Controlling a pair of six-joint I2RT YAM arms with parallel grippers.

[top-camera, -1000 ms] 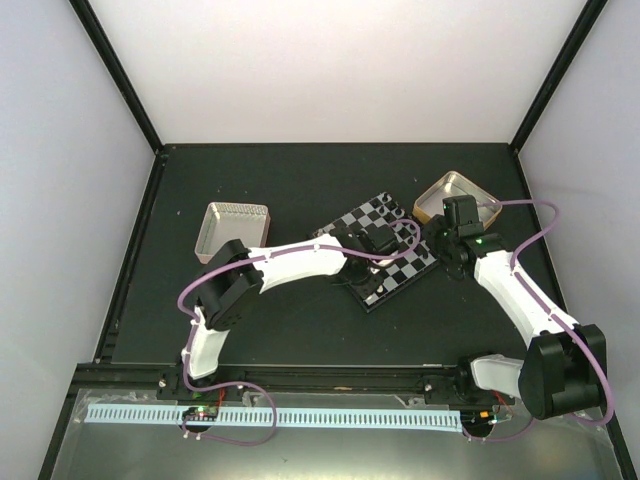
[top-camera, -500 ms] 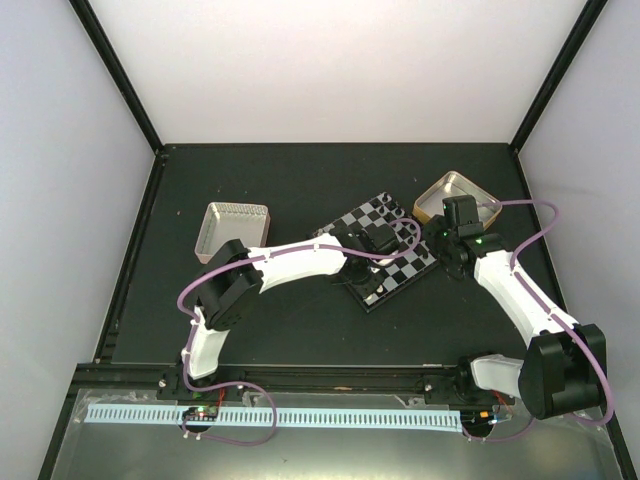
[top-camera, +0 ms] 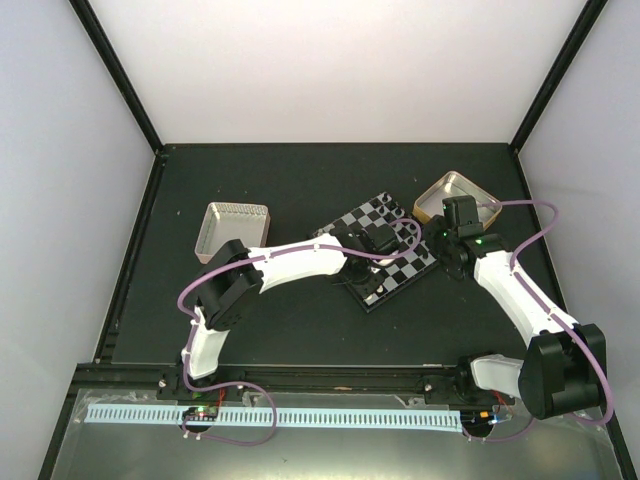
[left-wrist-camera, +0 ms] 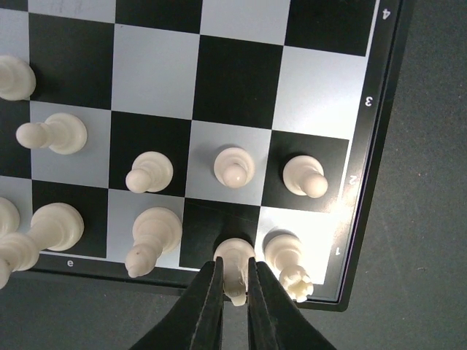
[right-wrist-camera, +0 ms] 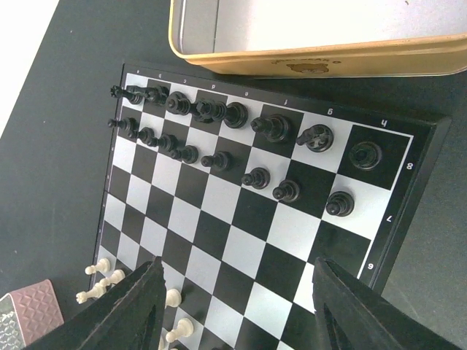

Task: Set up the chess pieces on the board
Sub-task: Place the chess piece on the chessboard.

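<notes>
Fingers of the left gripper (left-wrist-camera: 234, 264) were squeezed tight on one small cream-white chess piece (left-wrist-camera: 235, 253), with one thin black finger on each side of it. The piece sat right between the jaws. It was on a black square in the row marked 1, at the edge of the small square checkerboard with black and light-grey squares (left-wrist-camera: 237, 73). Just beside it, on the corner square, stood a cream-white piece with a bumpy top (left-wrist-camera: 290, 262) (it did not touch the fingers). More cream-white pieces (left-wrist-camera: 233, 166) stood in the row marked 2 and further along row 1.

The right gripper (right-wrist-camera: 237, 266) hung above the checkerboard (right-wrist-camera: 241, 240) with its jaws wide apart and nothing held between them. The tiny black chess pieces (right-wrist-camera: 219, 159) stood in two rows at the far end of the board, close to a gold-edged metal tin (right-wrist-camera: 292, 55).

From the top camera, the checkerboard (top-camera: 372, 213) lay turned at a slant on the dark table (top-camera: 300, 180). Both grippers were over it, the left one at its near edge. A silver rectangular metal tin (top-camera: 236, 226) sat well off to the left of the board.
</notes>
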